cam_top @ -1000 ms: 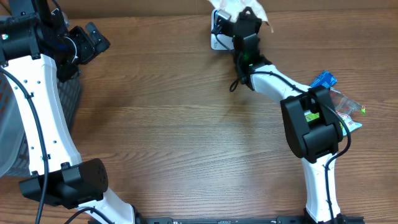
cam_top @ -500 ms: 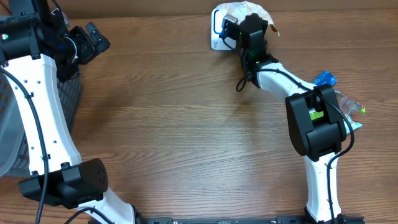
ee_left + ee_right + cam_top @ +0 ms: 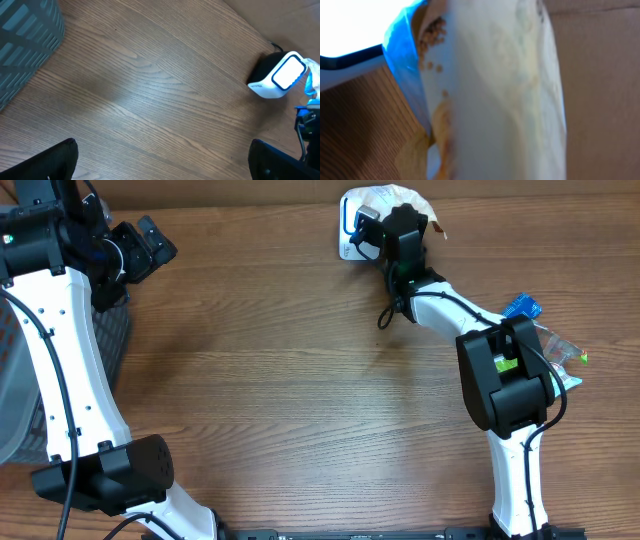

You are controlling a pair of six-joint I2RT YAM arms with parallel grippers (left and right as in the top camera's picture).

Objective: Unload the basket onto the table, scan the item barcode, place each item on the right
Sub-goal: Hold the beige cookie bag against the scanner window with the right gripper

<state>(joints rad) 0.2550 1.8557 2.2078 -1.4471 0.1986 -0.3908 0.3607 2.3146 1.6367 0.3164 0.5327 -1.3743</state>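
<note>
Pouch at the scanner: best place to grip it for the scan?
By its near edge, from the robot's side, as the right gripper has it: the pouch looks thin and floppy, and an edge pinch leaves its face clear for the scanner.

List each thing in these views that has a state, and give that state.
left gripper, open, holding nothing.
right gripper, shut on the packet.
packet, held up close to the barcode scanner.
barcode scanner, window lit, standing on the table.
blue packet, lying untouched on the table.
</note>
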